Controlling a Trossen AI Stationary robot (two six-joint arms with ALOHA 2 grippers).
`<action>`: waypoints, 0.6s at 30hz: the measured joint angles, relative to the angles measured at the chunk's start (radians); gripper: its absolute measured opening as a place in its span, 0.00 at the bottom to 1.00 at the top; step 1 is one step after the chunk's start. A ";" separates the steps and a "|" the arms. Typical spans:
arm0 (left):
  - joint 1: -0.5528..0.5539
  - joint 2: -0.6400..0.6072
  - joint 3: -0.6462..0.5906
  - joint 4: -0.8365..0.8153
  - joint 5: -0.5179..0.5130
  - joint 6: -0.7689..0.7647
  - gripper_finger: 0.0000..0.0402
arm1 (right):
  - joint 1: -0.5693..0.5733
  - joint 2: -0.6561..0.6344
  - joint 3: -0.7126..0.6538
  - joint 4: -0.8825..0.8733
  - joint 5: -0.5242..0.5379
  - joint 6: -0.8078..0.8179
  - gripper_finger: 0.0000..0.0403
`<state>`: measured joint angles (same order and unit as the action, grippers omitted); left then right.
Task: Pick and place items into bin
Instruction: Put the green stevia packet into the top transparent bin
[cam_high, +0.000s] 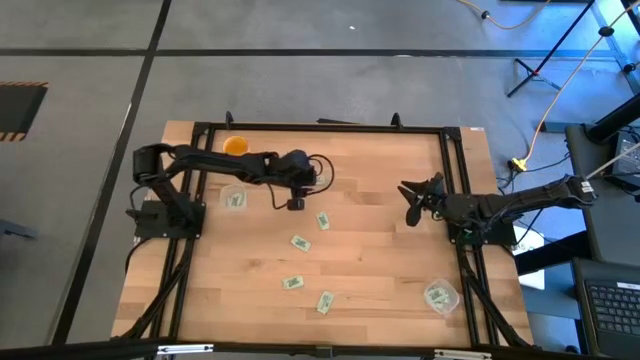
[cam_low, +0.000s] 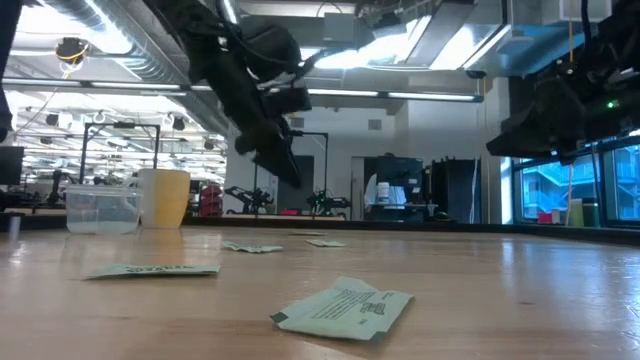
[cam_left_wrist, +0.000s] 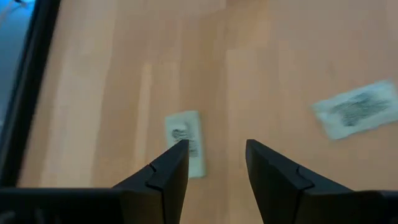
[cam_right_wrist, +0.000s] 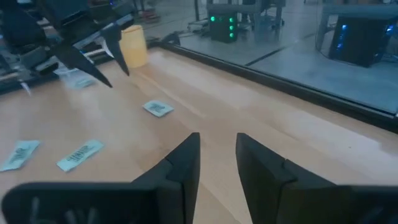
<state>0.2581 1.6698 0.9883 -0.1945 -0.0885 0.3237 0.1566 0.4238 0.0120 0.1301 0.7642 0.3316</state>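
Several small light-green packets lie flat on the wooden table: one (cam_high: 322, 220), one (cam_high: 300, 242), one (cam_high: 292, 283) and one (cam_high: 325, 302). My left gripper (cam_high: 295, 204) hangs open above the table's middle. In its wrist view its fingers stand over a packet (cam_left_wrist: 185, 142), with another packet (cam_left_wrist: 357, 109) off to the side. It touches neither. My right gripper (cam_high: 408, 203) waits open above the table's right part, also seen as the gripper (cam_right_wrist: 217, 149). A clear bin (cam_high: 235, 198) near the left arm holds a packet.
An orange cup (cam_high: 235, 146) stands near the far left corner, beside the clear bin (cam_low: 102, 210). A second clear container (cam_high: 440, 296) with packets sits at the near right corner. A dark frame (cam_high: 320, 128) borders the table. Bare wood lies between the two grippers.
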 joint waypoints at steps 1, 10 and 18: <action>0.000 0.016 0.009 0.002 -0.022 0.018 0.39 | 0.000 0.001 -0.001 -0.002 0.000 0.001 0.26; 0.011 0.139 0.058 -0.037 -0.124 0.095 0.38 | 0.000 0.001 -0.001 0.000 -0.005 0.003 0.26; 0.015 0.231 0.108 -0.059 -0.124 0.083 0.38 | 0.000 0.001 -0.001 0.000 -0.005 0.001 0.26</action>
<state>0.2731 1.9005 1.0963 -0.2531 -0.2121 0.4067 0.1570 0.4248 0.0109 0.1303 0.7589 0.3328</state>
